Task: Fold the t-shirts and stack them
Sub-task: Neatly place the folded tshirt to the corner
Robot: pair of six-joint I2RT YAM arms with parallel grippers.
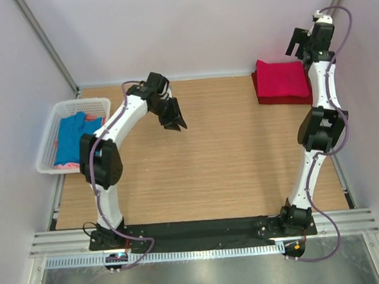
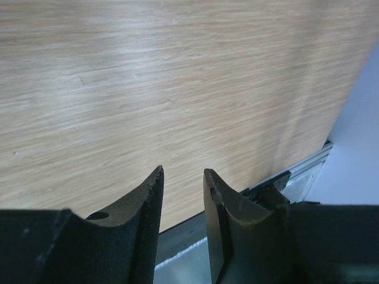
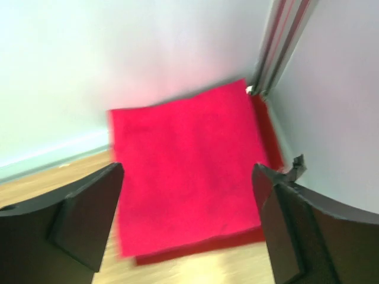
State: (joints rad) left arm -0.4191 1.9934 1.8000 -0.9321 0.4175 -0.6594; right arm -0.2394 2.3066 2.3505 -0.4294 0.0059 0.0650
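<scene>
A folded bright pinkish-red t-shirt [image 1: 281, 77] [image 3: 183, 177] lies on a folded darker red t-shirt [image 1: 258, 94] [image 3: 195, 251] in the far right corner of the table. Only the darker one's edges show. My right gripper [image 1: 296, 43] [image 3: 188, 168] hangs above this stack, jaws wide open and empty. A blue t-shirt [image 1: 73, 136] and a bit of pale pink t-shirt [image 1: 66, 165] lie crumpled in the basket at the left. My left gripper [image 1: 175, 120] [image 2: 183, 173] hovers over bare wood left of centre, open by a narrow gap with nothing between its fingers.
The white lattice basket [image 1: 47, 134] sits at the table's left edge. White walls close in the back and sides, with a metal post [image 3: 284, 41] in the right corner. The wooden tabletop [image 1: 242, 158] spreads between the arms, and a black base rail [image 1: 201, 230] runs along the front.
</scene>
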